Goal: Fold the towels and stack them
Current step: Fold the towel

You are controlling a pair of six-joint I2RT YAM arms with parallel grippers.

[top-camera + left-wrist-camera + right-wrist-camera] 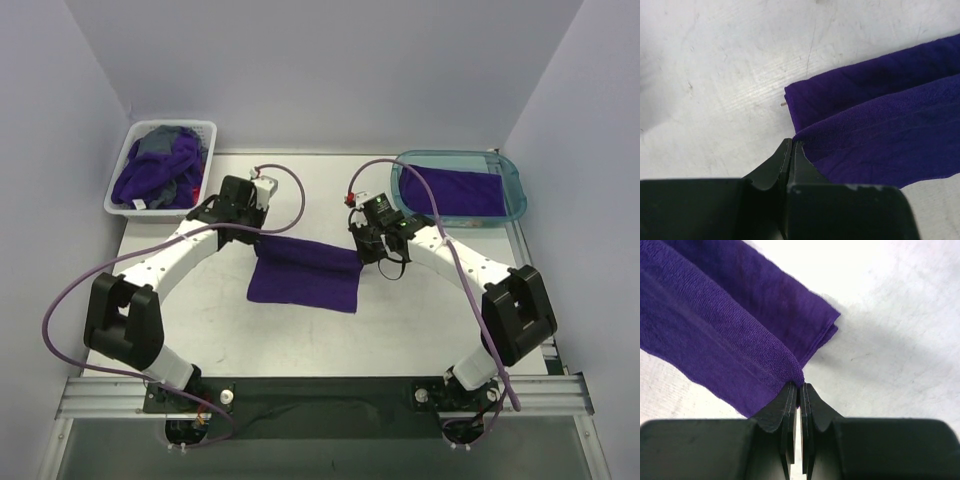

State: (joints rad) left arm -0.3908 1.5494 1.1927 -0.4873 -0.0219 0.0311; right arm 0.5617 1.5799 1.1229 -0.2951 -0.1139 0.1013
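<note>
Two pincers, left pincer (791, 145) and right pincer (800, 386), are pinching the purple towel (305, 272) stretched between them; wrist views are revealing doubled layers. Beyond left, a white basket (117, 178) is holding crumpled towels (160, 172); beyond right, a teal tray (518, 185) one flat towel (455, 192).

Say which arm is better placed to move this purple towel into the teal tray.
Likely right: the right gripper, shut on the purple towel, sits beside the teal tray; the left gripper holds the opposite corner by the white basket.
</note>
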